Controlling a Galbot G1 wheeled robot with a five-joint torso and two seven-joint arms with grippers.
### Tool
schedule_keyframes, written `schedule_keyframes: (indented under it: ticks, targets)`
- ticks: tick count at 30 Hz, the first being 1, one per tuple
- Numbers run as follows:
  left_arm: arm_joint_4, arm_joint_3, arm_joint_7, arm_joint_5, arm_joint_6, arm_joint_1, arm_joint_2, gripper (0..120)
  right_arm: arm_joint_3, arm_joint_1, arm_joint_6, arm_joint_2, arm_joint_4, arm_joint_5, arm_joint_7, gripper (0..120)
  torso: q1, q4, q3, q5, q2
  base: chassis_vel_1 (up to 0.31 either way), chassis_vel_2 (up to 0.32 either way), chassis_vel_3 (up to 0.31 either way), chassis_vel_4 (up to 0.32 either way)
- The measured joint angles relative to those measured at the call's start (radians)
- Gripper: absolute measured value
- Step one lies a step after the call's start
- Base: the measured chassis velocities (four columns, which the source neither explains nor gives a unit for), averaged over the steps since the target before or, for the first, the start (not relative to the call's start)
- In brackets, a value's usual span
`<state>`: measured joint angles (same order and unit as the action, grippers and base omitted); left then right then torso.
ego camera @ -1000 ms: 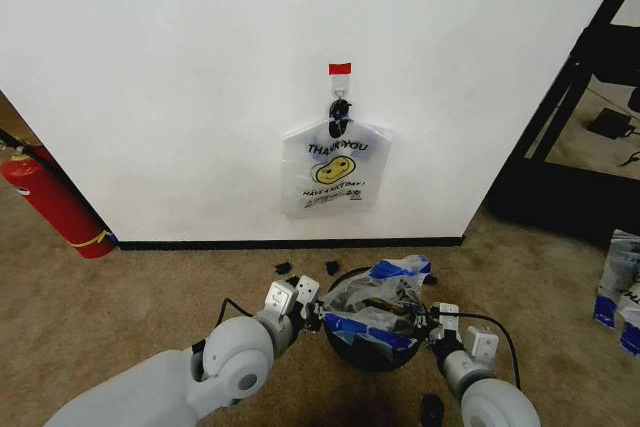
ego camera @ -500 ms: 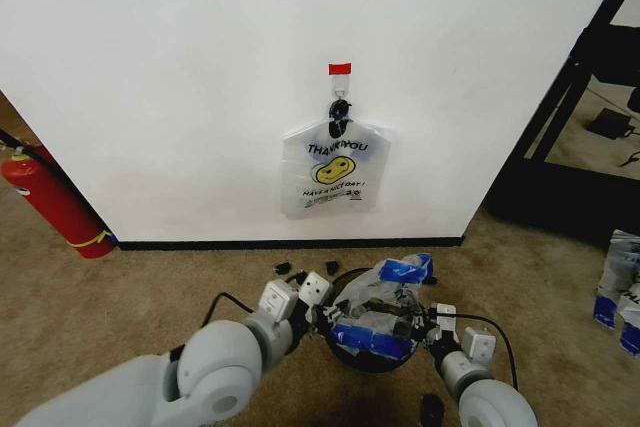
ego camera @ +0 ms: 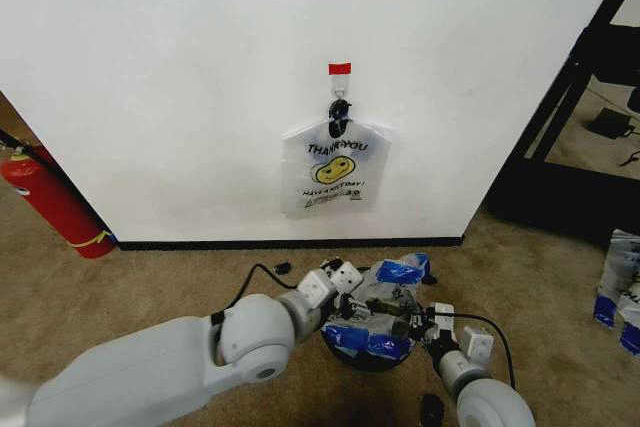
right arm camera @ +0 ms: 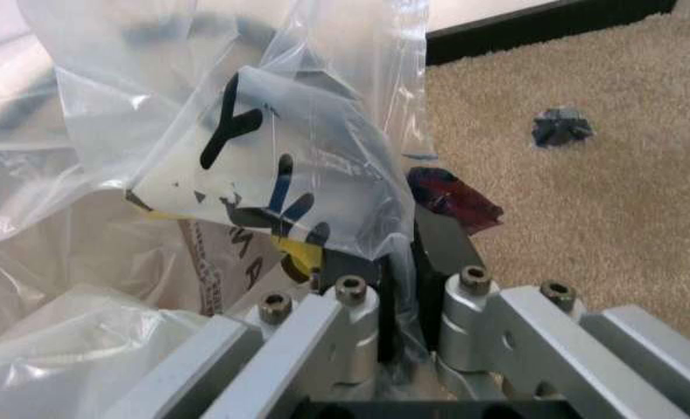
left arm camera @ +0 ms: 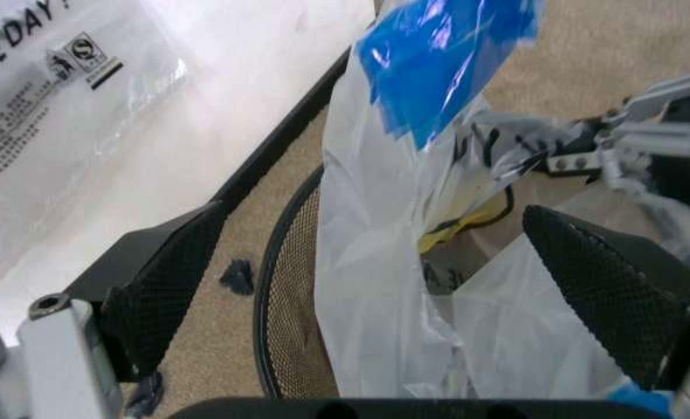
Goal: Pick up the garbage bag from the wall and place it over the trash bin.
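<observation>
Left pincer spread wide around the garbage bag over the trash bin. Right pincer clenched on the bag's film.

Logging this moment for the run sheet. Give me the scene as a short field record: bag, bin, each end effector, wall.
garbage bag: draped in and over the bin's mouth, blue patches at its edges
trash bin: black mesh, upright on carpet near the wall
left end effector: open, fingers straddling bag plastic at the bin rim
right end effector: shut on a fold of the bag at the bin's right side
wall: a second smiley bag hangs from the hook under red tape
</observation>
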<state>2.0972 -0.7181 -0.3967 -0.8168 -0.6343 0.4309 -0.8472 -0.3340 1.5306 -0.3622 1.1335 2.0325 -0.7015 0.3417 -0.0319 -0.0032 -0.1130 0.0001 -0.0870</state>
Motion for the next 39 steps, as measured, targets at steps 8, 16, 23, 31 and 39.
schedule_keyframes:
  ticks: [8, 16, 23, 31, 39]
  targets:
    - [-0.068, -0.022, -0.001, 0.022, 0.035, -0.008, -0.062, 95, -0.004, -0.007, -0.002, -0.002, -0.007, -0.007, 0.000, 1, 0.000, 0.0001, 0.000, 0.0000, 0.000, 0.000, 0.000, 0.000, 0.000]
    - [-0.122, -0.033, -0.017, 0.028, 0.063, -0.004, -0.110, 81, -0.004, -0.008, -0.002, -0.001, -0.011, -0.008, 0.000, 1, 0.000, 0.0001, 0.000, -0.0001, 0.000, 0.000, 0.000, 0.000, 0.000]
    - [-0.151, -0.038, -0.023, 0.030, 0.077, -0.004, -0.129, 56, -0.005, -0.008, -0.003, 0.000, -0.012, -0.012, 0.000, 1, 0.000, 0.0002, 0.000, -0.0001, 0.000, 0.000, 0.000, 0.000, 0.000]
    - [-0.159, -0.038, -0.038, 0.029, 0.086, 0.001, -0.147, 26, -0.007, -0.003, -0.004, 0.000, -0.006, -0.013, 0.000, 1, 0.000, 0.0001, 0.000, -0.0001, 0.000, 0.000, 0.000, 0.000, 0.000]
    - [-0.165, -0.026, -0.050, 0.014, 0.090, 0.000, -0.158, 0, -0.006, 0.002, -0.004, 0.004, -0.003, -0.013, 0.002, 1, 0.000, 0.0001, 0.000, -0.0002, 0.000, 0.000, 0.000, 0.000, 0.000]
